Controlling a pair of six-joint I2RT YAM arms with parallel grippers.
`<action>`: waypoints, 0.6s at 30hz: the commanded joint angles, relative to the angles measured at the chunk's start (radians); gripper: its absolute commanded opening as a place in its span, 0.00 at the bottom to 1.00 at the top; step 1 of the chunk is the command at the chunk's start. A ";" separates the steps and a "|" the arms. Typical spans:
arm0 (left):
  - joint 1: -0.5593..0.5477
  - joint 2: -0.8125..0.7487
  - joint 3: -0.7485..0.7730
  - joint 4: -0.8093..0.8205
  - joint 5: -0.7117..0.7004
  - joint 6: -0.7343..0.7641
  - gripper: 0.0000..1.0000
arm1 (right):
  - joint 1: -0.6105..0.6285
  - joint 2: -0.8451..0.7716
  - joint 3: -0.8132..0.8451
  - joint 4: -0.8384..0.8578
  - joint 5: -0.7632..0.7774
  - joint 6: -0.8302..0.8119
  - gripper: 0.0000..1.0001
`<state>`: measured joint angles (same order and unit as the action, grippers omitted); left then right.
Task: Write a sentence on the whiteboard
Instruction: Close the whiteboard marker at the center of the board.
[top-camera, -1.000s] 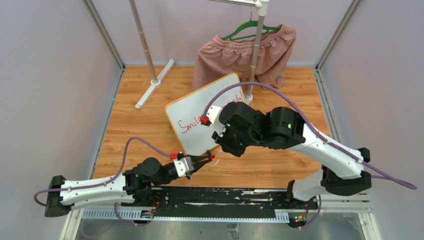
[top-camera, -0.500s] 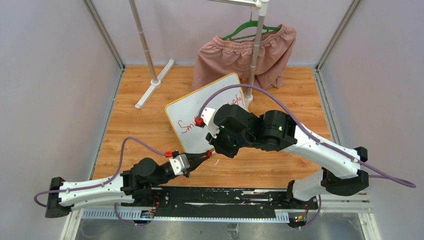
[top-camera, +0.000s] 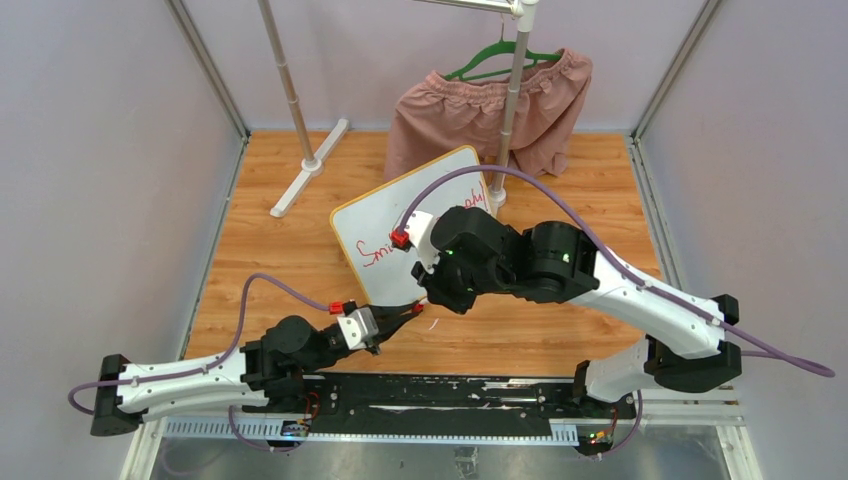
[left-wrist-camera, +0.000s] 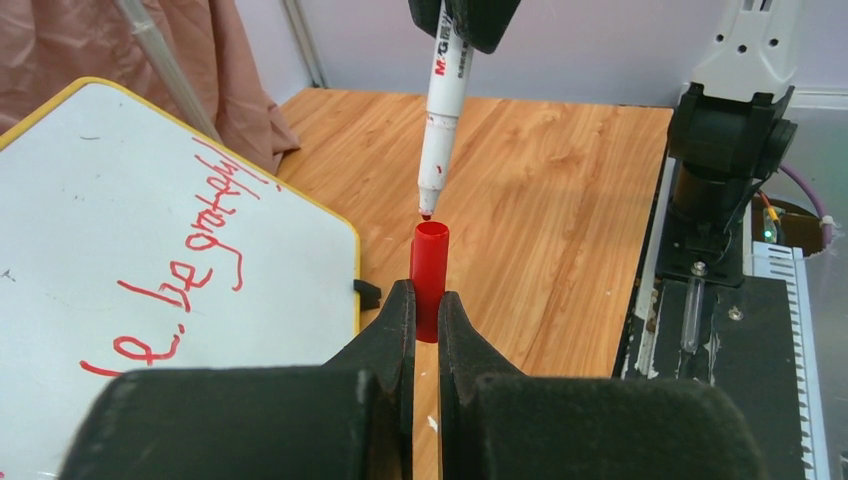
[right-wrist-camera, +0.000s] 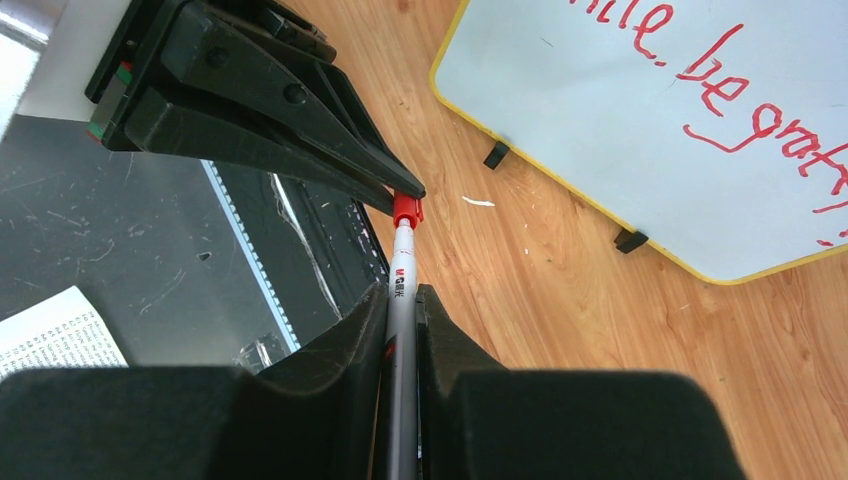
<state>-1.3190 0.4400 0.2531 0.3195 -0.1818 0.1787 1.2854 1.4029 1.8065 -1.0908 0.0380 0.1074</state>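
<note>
Wooden table (top-camera: 260, 240), whiteboard (top-camera: 370, 225) just beyond left gripper (top-camera: 412, 318)

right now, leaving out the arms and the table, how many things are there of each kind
whiteboard: 1
marker: 1
red cap: 1
pink garment: 1
green hanger: 1
clothes rack: 1
total: 6

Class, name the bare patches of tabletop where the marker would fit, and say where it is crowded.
Free: wood left of the whiteboard, nearer than the rack foot; far right corner beside the shorts. Crowded: the whiteboard's near corner, where the held marker meets the cap.
</note>
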 joint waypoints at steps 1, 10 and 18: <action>-0.010 -0.023 0.006 0.038 -0.014 -0.011 0.00 | 0.014 -0.026 -0.027 0.013 0.020 0.009 0.00; -0.010 -0.037 0.007 0.038 -0.015 -0.018 0.00 | 0.014 -0.036 -0.054 0.028 0.014 0.017 0.00; -0.010 -0.012 0.027 0.038 0.012 -0.015 0.00 | 0.013 -0.033 -0.072 0.060 0.017 0.027 0.00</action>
<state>-1.3193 0.4213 0.2531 0.3084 -0.1867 0.1661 1.2865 1.3781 1.7485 -1.0550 0.0387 0.1165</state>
